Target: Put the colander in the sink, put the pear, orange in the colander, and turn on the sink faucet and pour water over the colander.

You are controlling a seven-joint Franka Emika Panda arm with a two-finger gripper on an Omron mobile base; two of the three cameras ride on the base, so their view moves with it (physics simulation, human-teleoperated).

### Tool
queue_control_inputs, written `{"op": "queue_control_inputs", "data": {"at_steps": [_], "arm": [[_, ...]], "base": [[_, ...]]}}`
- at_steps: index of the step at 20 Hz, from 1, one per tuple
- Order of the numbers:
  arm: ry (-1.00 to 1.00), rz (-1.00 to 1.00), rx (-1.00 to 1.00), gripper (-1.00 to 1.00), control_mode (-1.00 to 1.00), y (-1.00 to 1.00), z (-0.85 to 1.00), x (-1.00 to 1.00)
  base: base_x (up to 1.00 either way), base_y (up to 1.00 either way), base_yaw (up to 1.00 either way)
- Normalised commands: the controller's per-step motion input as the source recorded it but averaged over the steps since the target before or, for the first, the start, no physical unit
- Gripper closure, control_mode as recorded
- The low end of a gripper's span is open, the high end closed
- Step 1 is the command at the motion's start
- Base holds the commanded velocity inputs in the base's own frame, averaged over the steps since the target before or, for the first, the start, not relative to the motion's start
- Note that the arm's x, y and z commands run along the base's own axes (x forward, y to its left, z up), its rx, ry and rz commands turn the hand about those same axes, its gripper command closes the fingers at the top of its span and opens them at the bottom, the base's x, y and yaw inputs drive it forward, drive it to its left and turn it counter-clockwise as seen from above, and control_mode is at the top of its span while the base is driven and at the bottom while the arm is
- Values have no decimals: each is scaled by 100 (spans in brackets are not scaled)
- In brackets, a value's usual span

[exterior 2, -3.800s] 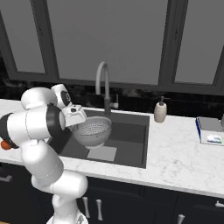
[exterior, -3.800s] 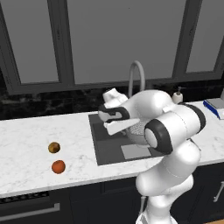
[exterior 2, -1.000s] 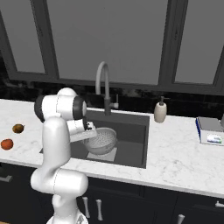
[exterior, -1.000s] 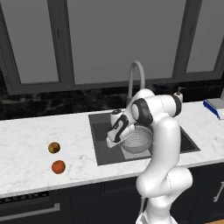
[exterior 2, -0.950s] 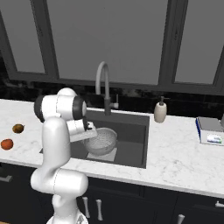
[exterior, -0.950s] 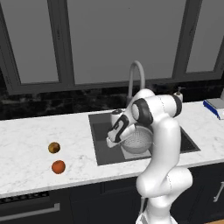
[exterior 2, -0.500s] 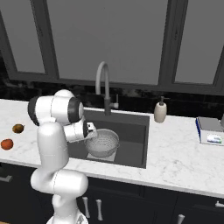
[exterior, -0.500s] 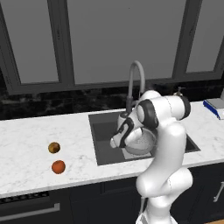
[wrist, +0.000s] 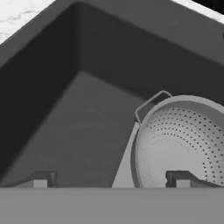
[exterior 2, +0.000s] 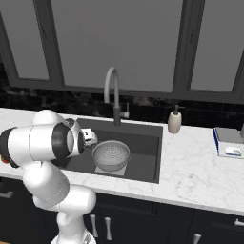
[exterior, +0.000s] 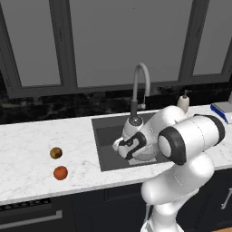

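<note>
The gripper [wrist: 109, 179] is open and holds nothing. The colander [exterior 2: 111, 155] sits in the sink [exterior 2: 145, 164], so that step is done. The pear [exterior: 55, 153] and orange [exterior: 60, 172] wait on the counter [exterior: 31, 149]; the sink faucet [exterior 2: 113, 93] appears untouched.

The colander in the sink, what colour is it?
Pale grey-white colander, perforated; clearest in the right base view.

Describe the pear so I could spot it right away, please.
Look at the white marble counter left of the dark sink. Two small round fruits lie there close together, apart from each other. The pear is the duller olive-brown one nearer the wall; the bright orange-red orange sits nearer the counter's front edge.
</note>
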Motion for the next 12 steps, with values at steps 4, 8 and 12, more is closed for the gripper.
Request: {"op": "queue_control_inputs", "data": {"at_steps": [4, 8, 12], "arm": [[2, 0, 0, -100, -100, 53, 100, -1], [11, 0, 0, -100, -100, 25, 100, 0], [18, 0, 0, -100, -100, 15, 100, -27]], "base": [[0, 0, 0], [0, 0, 0], [0, 0, 0]]}}
